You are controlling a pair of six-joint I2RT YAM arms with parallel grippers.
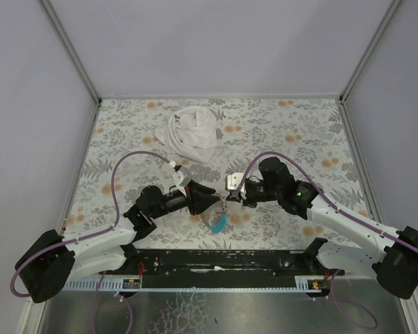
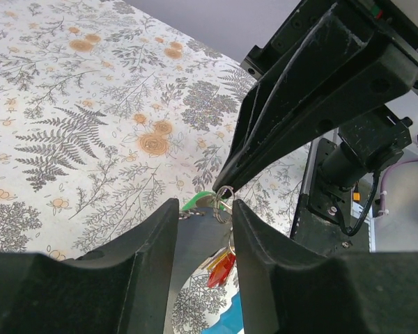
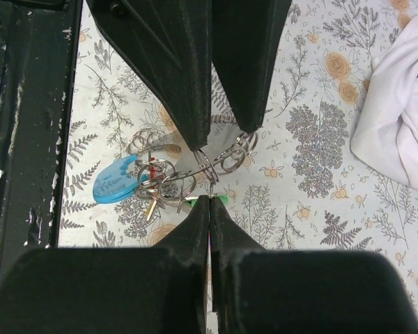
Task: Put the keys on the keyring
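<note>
Right pincer [image 3: 209, 200] pinched shut on keyring [image 3: 206, 167]; left pincer [image 2: 205, 207] part-spread astride keys [image 2: 222, 268].

Floral-patterned table [image 1: 299, 132], plain pale walls [image 1: 216, 42], metal corner posts [image 1: 70, 49], even light

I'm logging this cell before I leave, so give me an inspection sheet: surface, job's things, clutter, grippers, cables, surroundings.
Surface: floral table cover, flat.
Job's things: keyring with light-blue tag and keys, bunched between the grippers.
Clutter: white cloth, far side.
Grippers: right gripper jaws shut on keyring; left gripper jaws apart around the bunch, grip unclear.
Cables: purple cables, one arching behind each gripper.
Surroundings: plain grey walls.
</note>
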